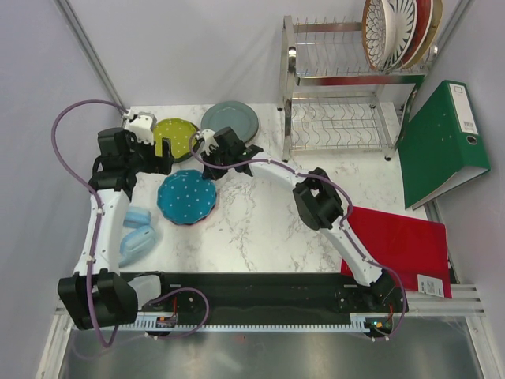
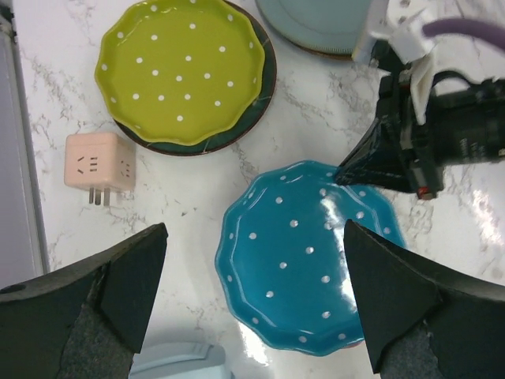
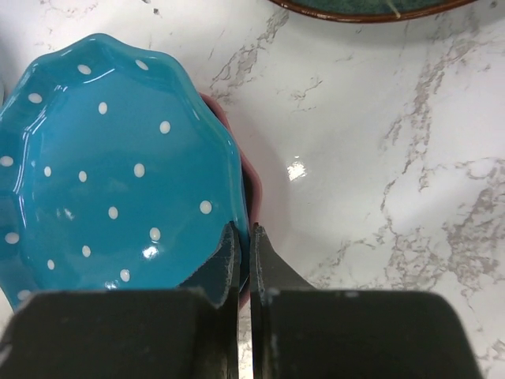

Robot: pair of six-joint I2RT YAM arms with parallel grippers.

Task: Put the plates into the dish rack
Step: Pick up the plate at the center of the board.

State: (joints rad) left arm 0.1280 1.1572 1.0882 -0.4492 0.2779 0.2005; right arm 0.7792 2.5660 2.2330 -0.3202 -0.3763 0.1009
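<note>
The teal plate [image 3: 110,166] with white dots lies flat on the marble table [image 1: 260,229], towards its left side. It rests on a pink plate [image 3: 251,189] whose edge just peeks out. The dish rack [image 1: 339,118] stands well apart at the far right, with a few plates [image 1: 398,31] upright in its top tier.

The right pincer [image 3: 239,229] sits at the teal plate's rim, jaws narrow, almost together. We cannot tell whether the rim is caught between them. The left pincer [image 2: 254,229] hovers above the same plate, spread wide and empty.

We judge the step to be lifting this plate alone. To do it well, we would pinch only the teal rim, leave the pink plate behind, and tilt the teal plate upright before it reaches the wire slots.
</note>
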